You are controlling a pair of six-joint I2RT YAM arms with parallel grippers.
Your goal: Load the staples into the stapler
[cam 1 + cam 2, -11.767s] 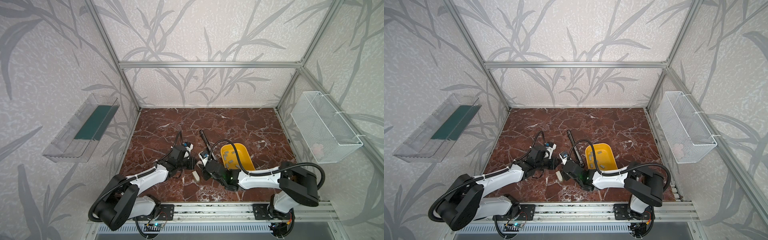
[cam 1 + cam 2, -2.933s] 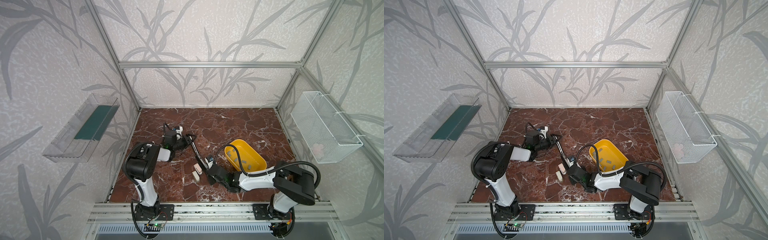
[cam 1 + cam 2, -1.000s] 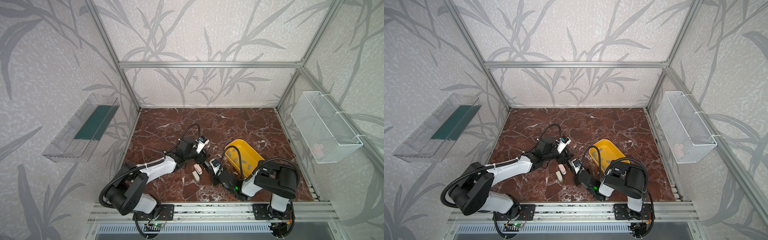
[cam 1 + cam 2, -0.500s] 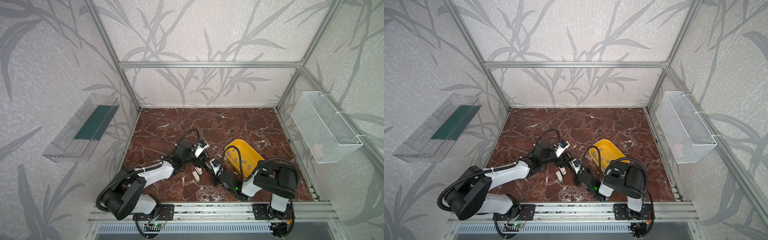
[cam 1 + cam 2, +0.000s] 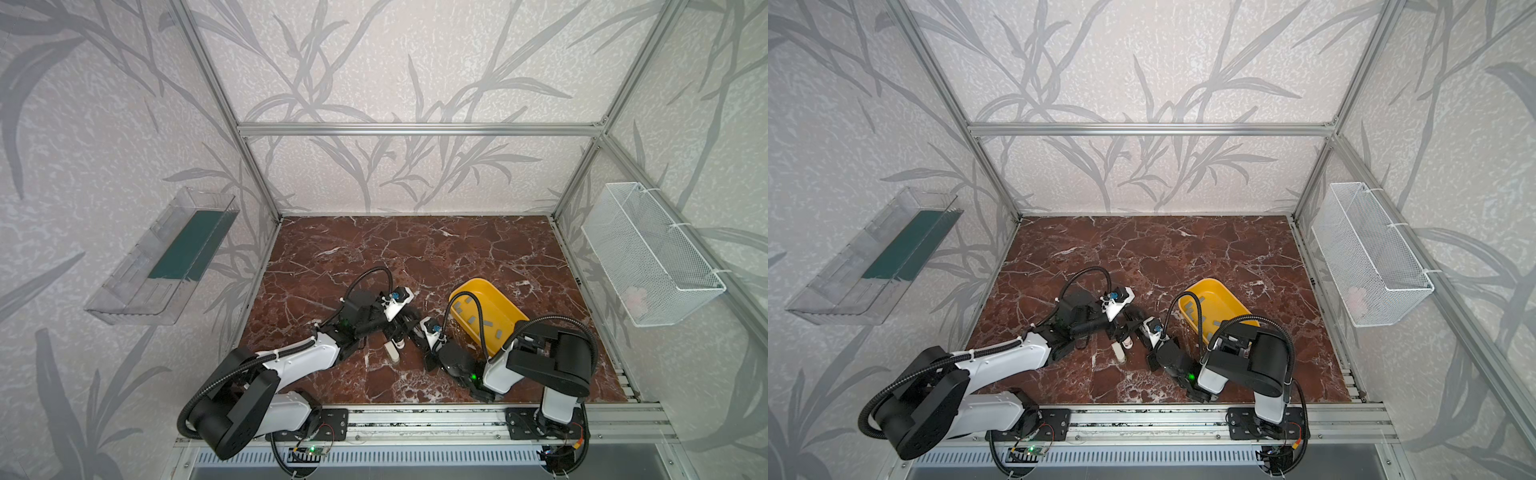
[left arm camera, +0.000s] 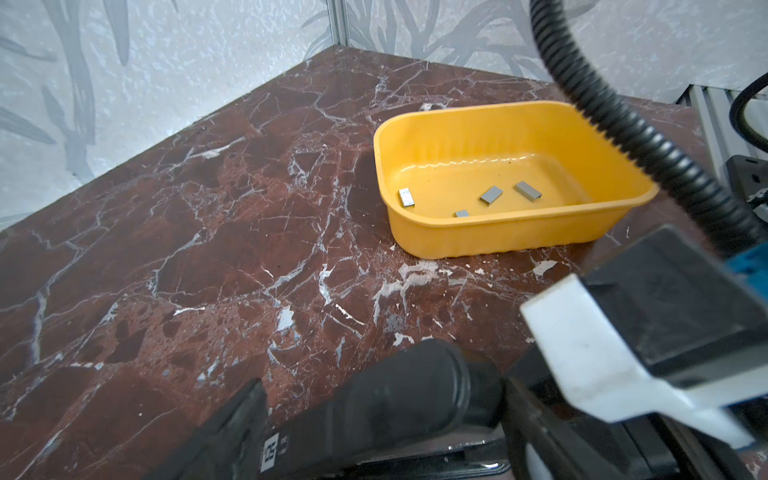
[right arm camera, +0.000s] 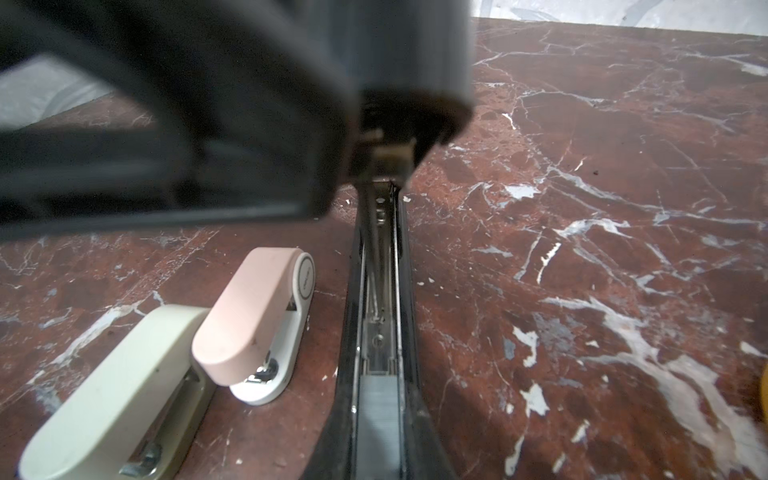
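The black stapler [image 5: 409, 323] lies open on the marble between my two grippers. In the right wrist view its metal magazine [image 7: 380, 270] runs away from me, with a grey strip of staples [image 7: 378, 411] in its near end. My right gripper [image 7: 380, 465] is shut on that near end. The stapler's raised lid [image 6: 395, 399] sits between the spread fingers [image 6: 232, 432] of my open left gripper [image 5: 397, 328]. More staples [image 6: 491, 194] lie in the yellow tray [image 6: 478, 112].
A pink mini stapler [image 7: 253, 316] and a cream one [image 7: 112, 395] lie right beside the black stapler's base. The yellow tray [image 5: 469, 284] stands just right of both grippers. A wire basket [image 5: 648, 257] and a clear shelf [image 5: 166, 257] hang on the side walls.
In the last second my left gripper has opened wider around the stapler's lid and has shifted slightly towards the front. The right arm and the stapler's base have not moved in that time.
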